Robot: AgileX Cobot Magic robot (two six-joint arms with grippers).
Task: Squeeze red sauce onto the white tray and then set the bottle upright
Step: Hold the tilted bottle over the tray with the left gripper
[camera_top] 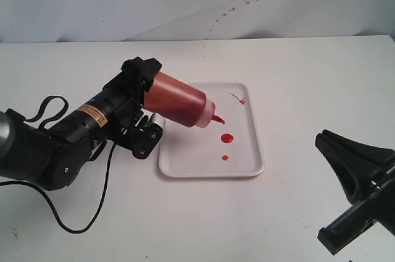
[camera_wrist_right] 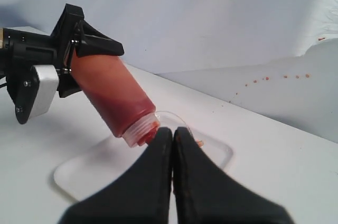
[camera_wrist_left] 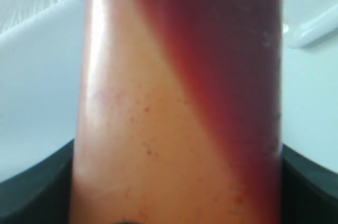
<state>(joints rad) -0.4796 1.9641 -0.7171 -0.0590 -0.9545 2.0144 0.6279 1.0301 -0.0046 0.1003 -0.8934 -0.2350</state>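
Note:
The white tray (camera_top: 247, 157) lies mid-table, also in the right wrist view (camera_wrist_right: 79, 174). Two round drops of red sauce (camera_top: 227, 138) sit on it, the smaller one nearer the front rim. My left gripper (camera_top: 143, 104) is shut on the bottle (camera_top: 179, 106), which is tilted with its red nozzle pointing down over the tray, just above the drops. The bottle (camera_wrist_left: 179, 102) fills the left wrist view, dark sauce pooled on one side; it also shows in the right wrist view (camera_wrist_right: 113, 100). My right gripper (camera_wrist_right: 173, 131) is shut and empty, off to the tray's right (camera_top: 321, 141).
Small brownish-red specks dot the white back wall (camera_top: 247, 2). A black cable (camera_top: 68, 225) loops on the table by the left arm. An orange cap tip on a thin tether (camera_top: 243, 101) hangs from the bottle over the tray.

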